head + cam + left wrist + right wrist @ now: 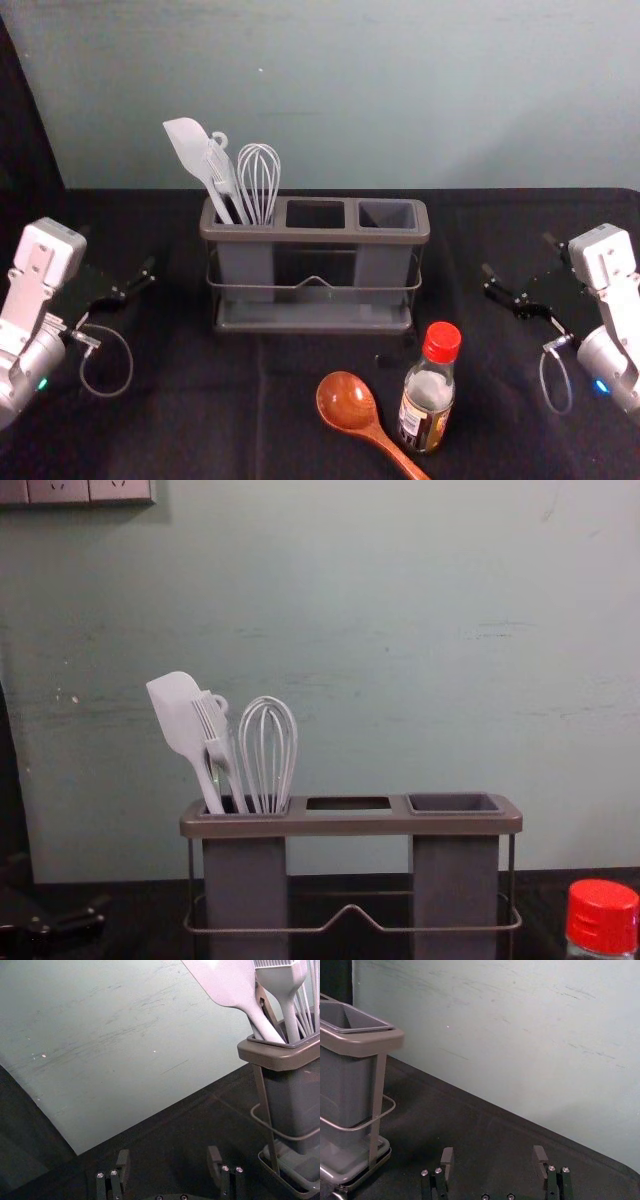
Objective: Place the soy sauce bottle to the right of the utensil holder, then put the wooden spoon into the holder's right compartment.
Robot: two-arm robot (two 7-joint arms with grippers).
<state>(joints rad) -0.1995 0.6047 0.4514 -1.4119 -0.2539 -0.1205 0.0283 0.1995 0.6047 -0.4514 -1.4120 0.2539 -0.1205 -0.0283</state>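
The utensil holder (315, 236) stands at the back middle, its right compartment (387, 215) empty. In front of its right end, the red-capped soy sauce bottle (428, 392) stands upright; the chest view has its cap (602, 916) at the lower right. Left of the bottle lies the wooden spoon (347, 401), bowl toward the holder, handle running to the front edge. My left gripper (118, 252) is open and empty, left of the holder; the left wrist view has this gripper (169, 1157) too. Right of holder and bottle, my right gripper (518, 256), also in the right wrist view (493, 1154), is open and empty.
A white spatula (190, 152), a brush and a whisk (259, 180) stand in the holder's left compartment. A wall (400, 90) rises behind the black-covered table (200, 420). Bare cloth lies between the bottle and my right gripper.
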